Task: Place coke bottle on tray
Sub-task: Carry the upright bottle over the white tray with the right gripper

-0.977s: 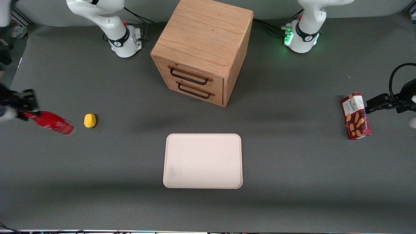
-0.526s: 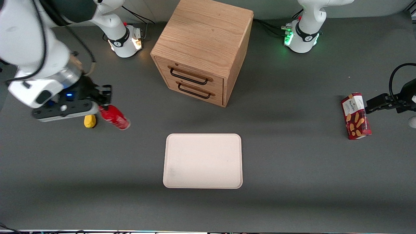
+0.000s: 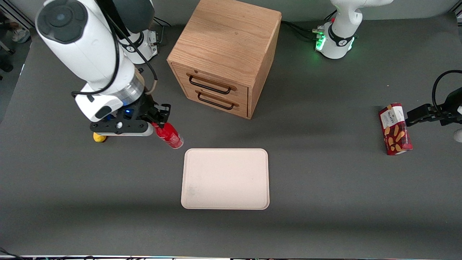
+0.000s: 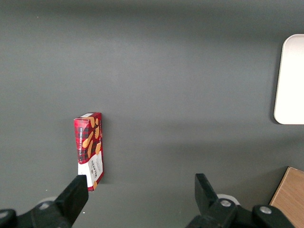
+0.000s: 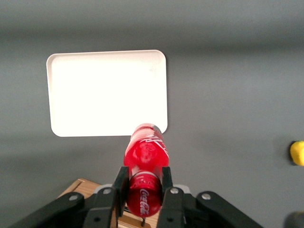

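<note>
My right gripper [image 3: 159, 117] is shut on the cap end of the red coke bottle [image 3: 169, 135] and holds it tilted above the table. The bottle's base points down toward the near corner of the cream-pink tray [image 3: 225, 178], just short of its rim. In the right wrist view the bottle [image 5: 145, 161] sits between the two black fingers [image 5: 119, 183], white lettering on its cap end, and the tray [image 5: 107, 92] lies above it. The gripper [image 5: 142, 185] is clamped on the bottle.
A wooden two-drawer cabinet [image 3: 225, 54] stands farther from the front camera than the tray. A yellow lump [image 3: 98, 137] lies under the arm and shows in the right wrist view [image 5: 298, 153]. A red wafer snack box [image 3: 395, 129] lies toward the parked arm's end.
My right gripper has carried the bottle from the working arm's end of the table, past the yellow lump, to the tray's corner. The bottle stays gripped.
</note>
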Robot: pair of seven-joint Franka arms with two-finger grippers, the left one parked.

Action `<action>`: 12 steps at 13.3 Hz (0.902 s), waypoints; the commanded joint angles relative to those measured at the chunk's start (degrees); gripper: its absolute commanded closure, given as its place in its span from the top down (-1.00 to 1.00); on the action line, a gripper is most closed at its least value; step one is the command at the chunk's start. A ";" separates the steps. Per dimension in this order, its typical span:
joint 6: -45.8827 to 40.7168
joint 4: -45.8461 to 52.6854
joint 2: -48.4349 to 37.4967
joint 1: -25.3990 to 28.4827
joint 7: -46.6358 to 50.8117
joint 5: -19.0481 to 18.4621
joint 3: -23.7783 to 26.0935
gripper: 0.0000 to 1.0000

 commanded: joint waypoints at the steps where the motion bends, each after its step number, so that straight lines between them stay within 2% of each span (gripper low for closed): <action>1: 2.51 0.73 3.17 0.33 2.19 0.92 -0.49 -1.00; 8: 15.86 -0.23 14.42 0.06 2.46 0.92 -0.66 -1.00; 12: 19.21 -2.42 18.56 -0.55 2.02 0.65 -0.93 -1.00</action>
